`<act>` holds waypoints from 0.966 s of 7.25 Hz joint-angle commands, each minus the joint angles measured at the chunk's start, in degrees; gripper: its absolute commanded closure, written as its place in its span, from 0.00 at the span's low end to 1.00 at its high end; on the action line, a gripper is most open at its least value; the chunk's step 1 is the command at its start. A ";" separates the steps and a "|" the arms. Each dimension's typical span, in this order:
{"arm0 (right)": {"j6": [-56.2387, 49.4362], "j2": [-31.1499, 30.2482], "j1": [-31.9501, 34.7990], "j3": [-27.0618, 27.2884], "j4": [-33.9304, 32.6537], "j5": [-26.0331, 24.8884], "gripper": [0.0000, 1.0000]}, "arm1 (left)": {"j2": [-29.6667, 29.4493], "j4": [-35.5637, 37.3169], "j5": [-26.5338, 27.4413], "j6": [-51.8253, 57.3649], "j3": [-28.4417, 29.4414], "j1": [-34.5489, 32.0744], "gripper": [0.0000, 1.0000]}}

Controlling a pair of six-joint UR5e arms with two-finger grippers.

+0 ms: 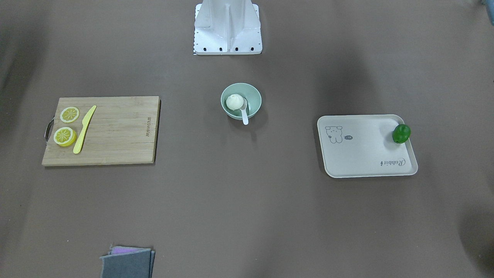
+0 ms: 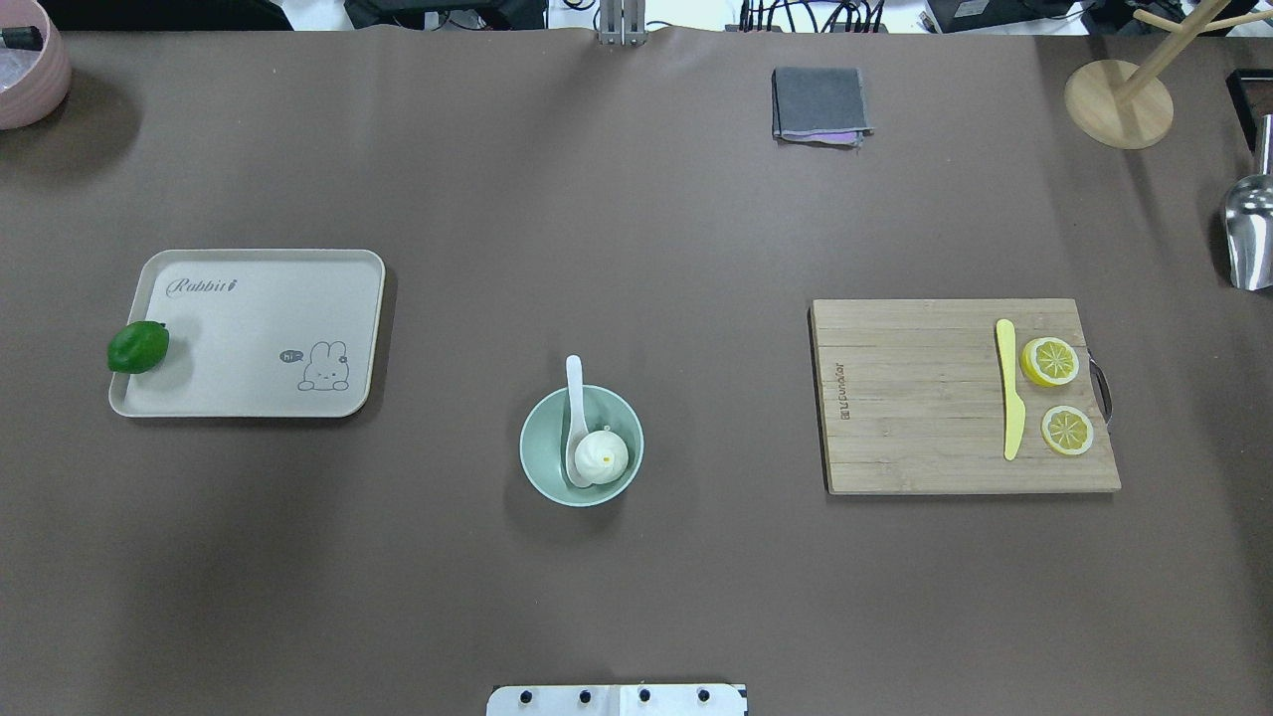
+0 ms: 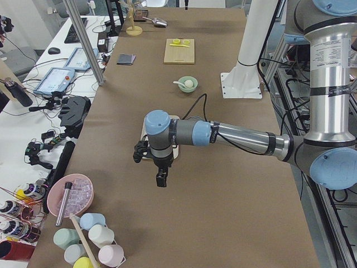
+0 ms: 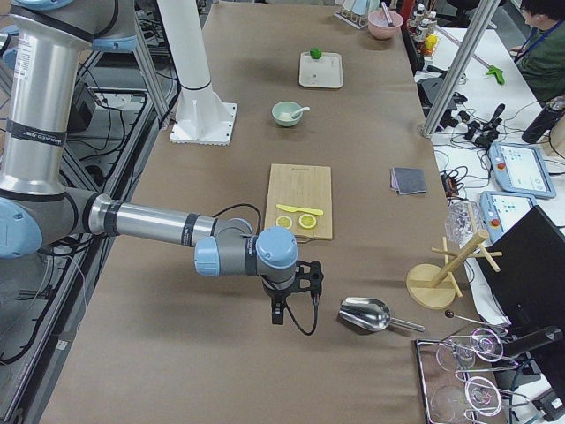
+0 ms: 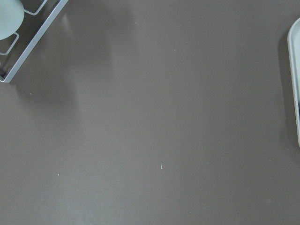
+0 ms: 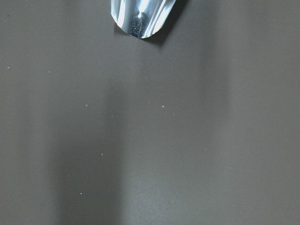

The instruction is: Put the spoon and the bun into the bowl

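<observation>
The mint-green bowl (image 2: 538, 468) stands at the table's middle, near the robot's base. The white bun (image 2: 601, 453) lies inside it. The white spoon (image 2: 574, 384) rests with its scoop in the bowl beside the bun and its handle over the far rim. The front-facing view shows the same: bowl (image 1: 253, 95), bun (image 1: 234, 102), spoon (image 1: 244, 116). My left gripper (image 3: 162, 180) hangs over bare table just beyond the tray, seen only in the left side view. My right gripper (image 4: 279, 314) hangs past the cutting board, seen only in the right side view. I cannot tell whether either is open.
A cream tray (image 2: 259, 328) with a green fruit (image 2: 137, 347) lies left. A wooden cutting board (image 2: 915, 398) with a yellow knife (image 2: 1009, 388) and lemon slices (image 2: 1050, 361) lies right. A folded cloth (image 2: 818, 103), a metal scoop (image 2: 1251, 229) and a wooden stand (image 2: 1119, 99) sit at the far side.
</observation>
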 commanded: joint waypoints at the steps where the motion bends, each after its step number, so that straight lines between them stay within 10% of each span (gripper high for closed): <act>1: -0.10 -0.06 -0.01 -0.47 1.39 0.02 0.00 | -0.08 0.00 0.00 0.00 -0.08 0.00 0.01; 7: -0.10 -0.41 -0.01 -0.83 1.40 0.11 0.00 | 0.89 0.09 -0.09 0.00 -0.35 0.00 0.01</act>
